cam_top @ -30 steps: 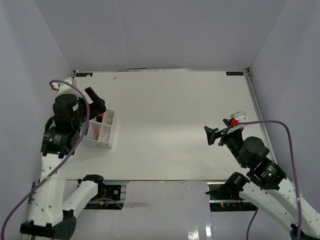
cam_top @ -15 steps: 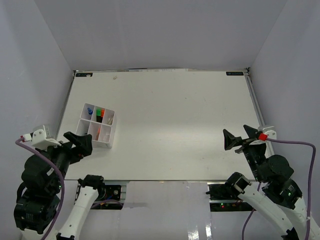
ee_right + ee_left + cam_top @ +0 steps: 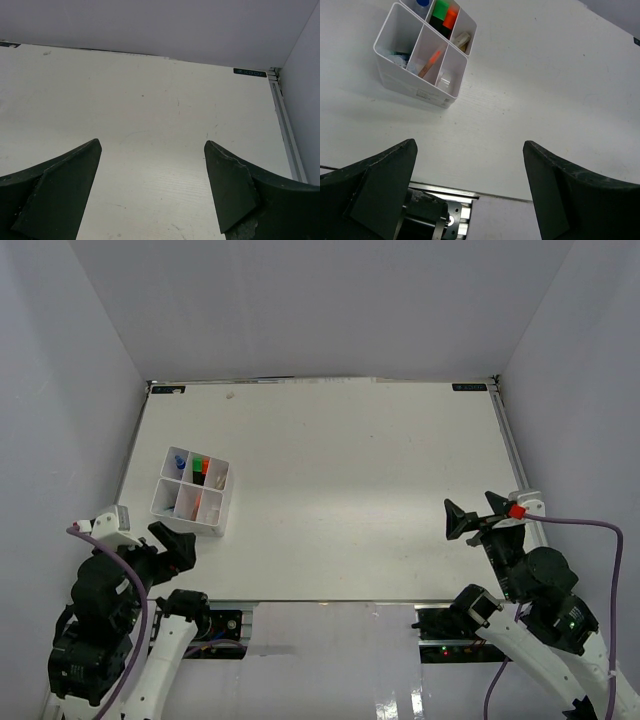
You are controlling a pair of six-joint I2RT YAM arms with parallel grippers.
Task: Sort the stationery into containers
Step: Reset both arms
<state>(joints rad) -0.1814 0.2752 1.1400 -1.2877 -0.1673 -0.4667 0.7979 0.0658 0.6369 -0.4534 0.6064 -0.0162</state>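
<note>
1. The left end effector [image 3: 174,540] hangs well above the near left corner of the bench [image 3: 350,470]. Its two fingers are spread wide apart with nothing between them [image 3: 469,144].
2. The right end effector [image 3: 469,512] hovers over the near right part of the bench, also spread wide and empty [image 3: 152,144]. Its wrist view shows only bare bench surface ahead.
3. Just beyond the left end effector, and not touching it, stands the white organizer tray [image 3: 186,523] on the left side of the bench, well apart from the right arm.
4. In the left wrist view the tray [image 3: 410,82] holds the stationery:
   - a blue cap [image 3: 422,2] in a far compartment;
   - a green-capped highlighter [image 3: 440,8] and an orange-capped highlighter [image 3: 451,18] side by side in the next compartment;
   - a tan block [image 3: 461,39] in the far right compartment;
   - an orange pen [image 3: 431,61] leaning in a middle compartment.
5. The contents of the other compartments are too faint to identify.
</note>
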